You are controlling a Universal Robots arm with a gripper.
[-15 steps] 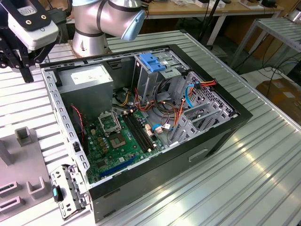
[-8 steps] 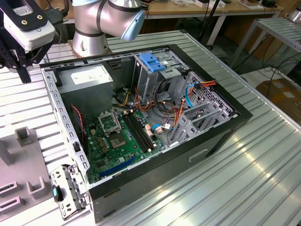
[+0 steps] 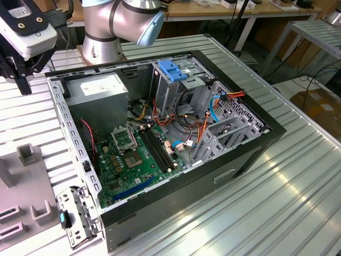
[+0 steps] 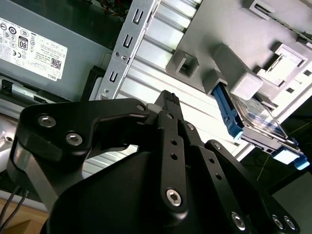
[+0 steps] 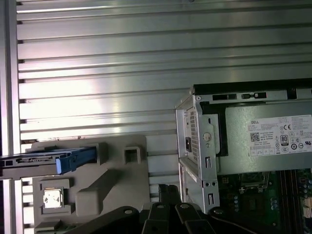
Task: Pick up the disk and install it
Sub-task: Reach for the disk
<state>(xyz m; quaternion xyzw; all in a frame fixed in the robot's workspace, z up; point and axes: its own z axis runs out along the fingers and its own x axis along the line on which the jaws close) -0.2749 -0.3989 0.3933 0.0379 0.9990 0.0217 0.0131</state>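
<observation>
On the ribbed table [image 3: 298, 176] the disk [image 4: 256, 122] stands in a grey holder [image 5: 112, 180], apart from the closed, empty gripper [image 4: 168, 96], which would likely knock it if lowered unopened.

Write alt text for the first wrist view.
The disk, dark grey with blue rails, stands on edge in a grey holder plate on a ribbed metal table, apart from the black gripper. Beside the plate is the corner of an open computer case with its power supply.
</observation>
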